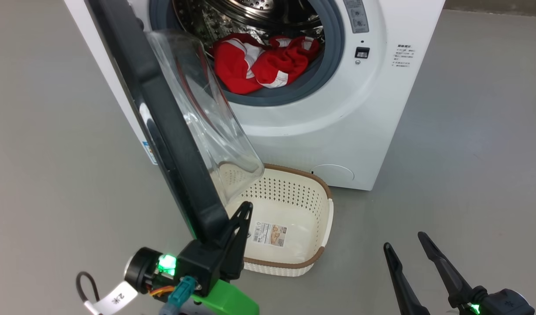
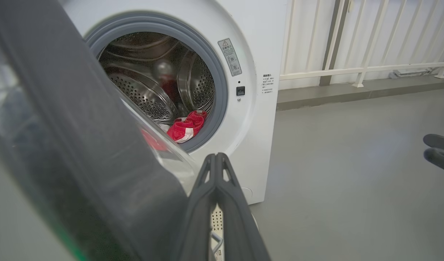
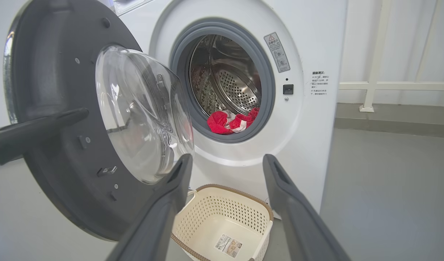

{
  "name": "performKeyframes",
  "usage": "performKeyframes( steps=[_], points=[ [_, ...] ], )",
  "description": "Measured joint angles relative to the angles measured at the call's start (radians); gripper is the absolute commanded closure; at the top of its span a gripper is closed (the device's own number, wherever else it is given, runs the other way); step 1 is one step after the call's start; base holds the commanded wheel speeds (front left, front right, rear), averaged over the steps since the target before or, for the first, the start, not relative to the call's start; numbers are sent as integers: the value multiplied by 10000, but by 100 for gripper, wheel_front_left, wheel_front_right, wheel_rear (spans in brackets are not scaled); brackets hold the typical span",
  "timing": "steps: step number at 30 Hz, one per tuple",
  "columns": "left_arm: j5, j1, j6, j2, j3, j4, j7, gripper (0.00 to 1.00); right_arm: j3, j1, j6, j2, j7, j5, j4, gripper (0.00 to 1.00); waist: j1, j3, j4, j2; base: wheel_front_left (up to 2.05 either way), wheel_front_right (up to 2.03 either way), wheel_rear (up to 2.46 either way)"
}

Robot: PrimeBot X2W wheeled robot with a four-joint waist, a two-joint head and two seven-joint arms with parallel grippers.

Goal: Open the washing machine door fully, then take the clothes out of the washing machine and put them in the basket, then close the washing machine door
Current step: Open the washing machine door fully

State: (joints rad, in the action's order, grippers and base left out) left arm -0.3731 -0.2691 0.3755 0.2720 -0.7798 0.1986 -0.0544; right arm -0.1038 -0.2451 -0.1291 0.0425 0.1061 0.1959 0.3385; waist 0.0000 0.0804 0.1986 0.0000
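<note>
Grey floor (image 1: pixel 469 175); L hand (image 1: pixel 245 208) clenched at door (image 1: pixel 163 113) inner rim; R hand (image 1: pixel 404 240) released, low

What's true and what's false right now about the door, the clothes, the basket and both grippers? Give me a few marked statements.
1. The clothes lie inside the washing machine. True.
2. The basket holds a red garment. False: no clothes are in it, just a sticker on its bottom.
3. The right gripper has its jaws shut. False: they stand apart, holding nothing.
4. The left gripper has its jaws together, right beside the washing machine door. True.
5. The washing machine door is closed. False: it is swung out, with the drum exposed.
</note>
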Motion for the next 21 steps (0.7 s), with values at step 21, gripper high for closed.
performKeyframes(
  steps=[21],
  points=[
    [-140, 624, 460, 364, 370, 736, -115, 100, 6, -5, 0, 0, -178, -86, 180, 0, 0, -24, 836, 0, 0, 0, 0]
  ],
)
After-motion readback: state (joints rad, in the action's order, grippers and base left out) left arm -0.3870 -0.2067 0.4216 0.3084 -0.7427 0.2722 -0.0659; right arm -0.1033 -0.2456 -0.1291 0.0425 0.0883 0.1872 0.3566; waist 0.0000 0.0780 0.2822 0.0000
